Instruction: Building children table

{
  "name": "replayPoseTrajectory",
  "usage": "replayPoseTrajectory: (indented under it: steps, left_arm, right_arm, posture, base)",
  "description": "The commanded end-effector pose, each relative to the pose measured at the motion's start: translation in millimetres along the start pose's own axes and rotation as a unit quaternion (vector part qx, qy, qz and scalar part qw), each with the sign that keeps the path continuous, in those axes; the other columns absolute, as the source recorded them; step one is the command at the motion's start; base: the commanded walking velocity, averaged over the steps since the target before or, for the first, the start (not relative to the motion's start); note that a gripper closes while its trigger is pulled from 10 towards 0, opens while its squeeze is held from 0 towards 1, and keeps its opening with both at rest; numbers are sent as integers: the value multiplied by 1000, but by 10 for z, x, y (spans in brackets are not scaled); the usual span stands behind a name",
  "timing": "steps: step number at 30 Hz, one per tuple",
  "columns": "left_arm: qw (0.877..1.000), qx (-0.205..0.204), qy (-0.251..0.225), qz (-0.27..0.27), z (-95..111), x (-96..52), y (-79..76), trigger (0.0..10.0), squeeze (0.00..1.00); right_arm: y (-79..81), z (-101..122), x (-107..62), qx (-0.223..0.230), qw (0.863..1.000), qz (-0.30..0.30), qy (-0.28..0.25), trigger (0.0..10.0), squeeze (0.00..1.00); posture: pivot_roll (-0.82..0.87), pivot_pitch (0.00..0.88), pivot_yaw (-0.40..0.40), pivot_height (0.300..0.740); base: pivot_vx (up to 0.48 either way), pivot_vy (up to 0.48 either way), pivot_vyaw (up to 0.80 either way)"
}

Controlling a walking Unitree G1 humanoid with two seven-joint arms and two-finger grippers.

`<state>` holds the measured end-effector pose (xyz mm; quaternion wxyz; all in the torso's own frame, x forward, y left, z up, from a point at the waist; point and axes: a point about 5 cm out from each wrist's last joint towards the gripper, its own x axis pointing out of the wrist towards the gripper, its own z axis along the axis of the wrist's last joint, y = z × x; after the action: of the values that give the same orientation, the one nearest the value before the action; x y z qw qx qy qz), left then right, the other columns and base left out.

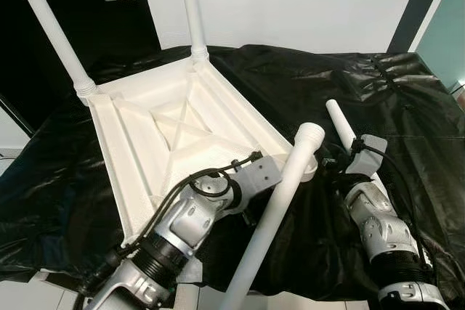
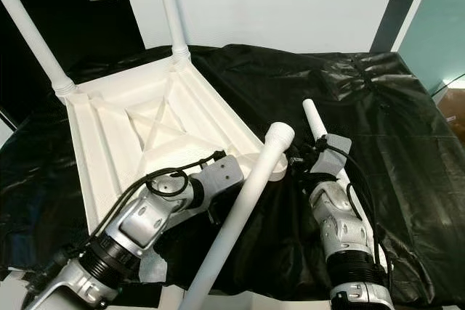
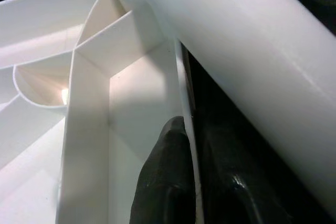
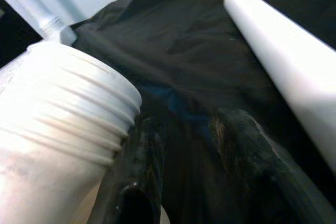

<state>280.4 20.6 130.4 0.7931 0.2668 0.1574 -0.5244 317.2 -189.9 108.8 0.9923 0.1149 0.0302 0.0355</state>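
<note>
The white tabletop (image 1: 182, 132) lies upside down on a black sheet (image 1: 407, 107), two legs (image 1: 190, 5) already standing in its far corners. The left pincer (image 3: 191, 182) is closed on the tabletop's near rim beside a loose leg (image 1: 280, 201) leaning there. The right pincer (image 4: 194, 166) sits near that leg's threaded end with another leg (image 1: 341, 125) close by; whether it grips anything I cannot tell.

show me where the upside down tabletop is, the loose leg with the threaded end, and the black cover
tabletop (image 1: 182, 125), left eye view, ribbed underside centre.
threaded leg (image 1: 287, 183), left eye view, mid shaft.
black cover (image 1: 305, 78), left eye view, bare stretch behind the tabletop.
</note>
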Motion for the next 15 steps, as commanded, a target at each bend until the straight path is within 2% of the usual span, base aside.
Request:
replayPoseTrajectory:
  steps: [1, 2, 4, 5, 7, 8, 9, 10, 14, 15]
  left_arm:
    - [997, 25, -48, 52, 218, -62, 47, 10000, 0]
    - [997, 20, -47, 56, 198, -104, 125, 10000, 1000]
    - [997, 20, -47, 56, 198, -104, 125, 10000, 1000]
    - [997, 23, -44, 66, 185, -143, 206, 10000, 1000]
    - [994, 28, -38, 95, 169, -199, 345, 10000, 1000]
    - [994, 28, -38, 95, 169, -199, 345, 10000, 1000]
    - [993, 30, -37, 104, 169, -210, 378, 10000, 792]
    - [992, 30, -35, 113, 163, -218, 407, 10000, 0]
    - [991, 31, -32, 123, 158, -230, 438, 10000, 0]
    - [991, 32, -29, 128, 154, -240, 460, 10000, 0]
  right_arm:
    - [70, -89, -9, -10, 1000, 5, 16, 10000, 0]
    - [50, -95, -7, -13, 1000, -1, 18, 10000, 486]
    - [50, -95, -7, -13, 1000, -1, 18, 10000, 486]
    - [25, -90, -1, -12, 1000, -9, 17, 10000, 769]
    - [-11, -72, 7, -11, 1000, -20, 16, 10000, 792]
    - [-11, -72, 7, -11, 1000, -20, 16, 10000, 792]
    - [-18, -62, 10, -13, 1000, -23, 15, 10000, 776]
    - [-22, -52, 11, -14, 1000, -24, 13, 10000, 761]
    - [-23, -30, 6, -16, 999, -26, 15, 10000, 753]
    - [-25, -23, 2, -17, 999, -31, 16, 10000, 643]
  posture:
    - [-60, 0, 49, 740]
    - [-57, 0, 47, 740]
    - [-57, 0, 47, 740]
    - [-57, 0, 47, 740]
    - [-60, 0, 50, 740]
    - [-60, 0, 50, 740]
    - [-61, 0, 50, 740]
    - [-61, 0, 51, 740]
    - [-61, 0, 51, 740]
    - [-61, 0, 51, 740]
  base:
    - [0, 0, 0]
    - [0, 0, 0]
    - [0, 0, 0]
    - [0, 0, 0]
    - [0, 0, 0]
    - [0, 0, 0]
    - [0, 0, 0]
    - [0, 0, 0]
    - [0, 0, 0]
    - [0, 0, 0]
